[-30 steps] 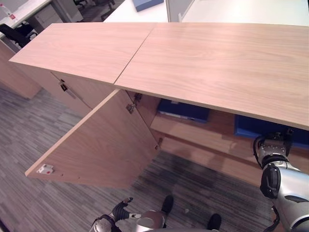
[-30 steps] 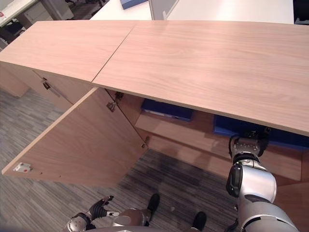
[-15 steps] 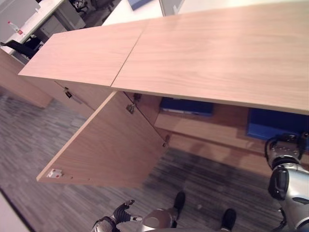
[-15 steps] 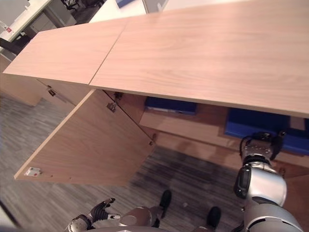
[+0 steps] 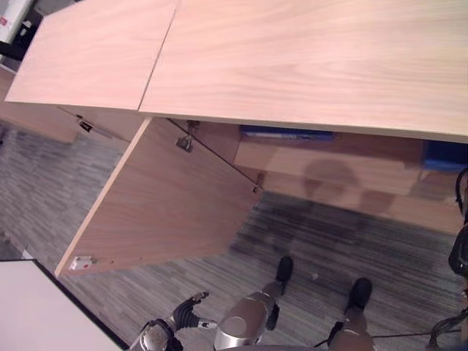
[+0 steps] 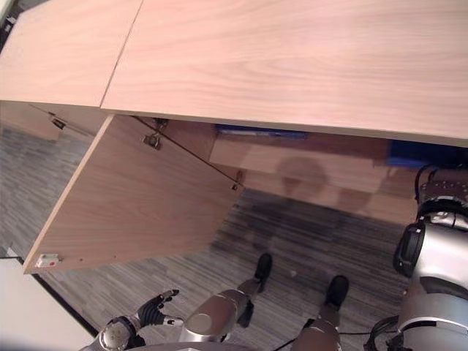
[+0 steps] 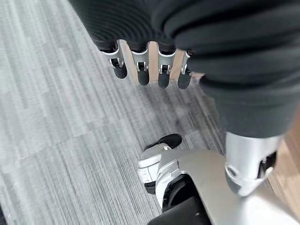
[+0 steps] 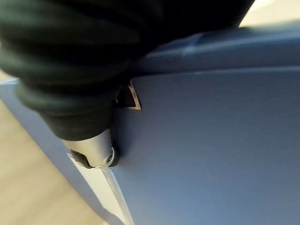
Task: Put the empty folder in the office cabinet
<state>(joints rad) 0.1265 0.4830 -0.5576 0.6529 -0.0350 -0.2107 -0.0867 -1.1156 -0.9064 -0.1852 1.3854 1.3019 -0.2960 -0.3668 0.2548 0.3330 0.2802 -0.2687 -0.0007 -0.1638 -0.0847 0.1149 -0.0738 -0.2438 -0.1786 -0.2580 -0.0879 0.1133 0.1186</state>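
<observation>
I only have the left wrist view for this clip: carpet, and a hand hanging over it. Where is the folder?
Observer: The blue folder lies right against the right hand; it shows in that hand's wrist view.
Operator: Has that hand reached the cabinet?
Observer: Yes, in the eye views it is at the open compartment, just below the cabinet top.
Operator: Is the door out of the way?
Observer: The door is swung wide open, off to the robot's left of that hand.
</observation>
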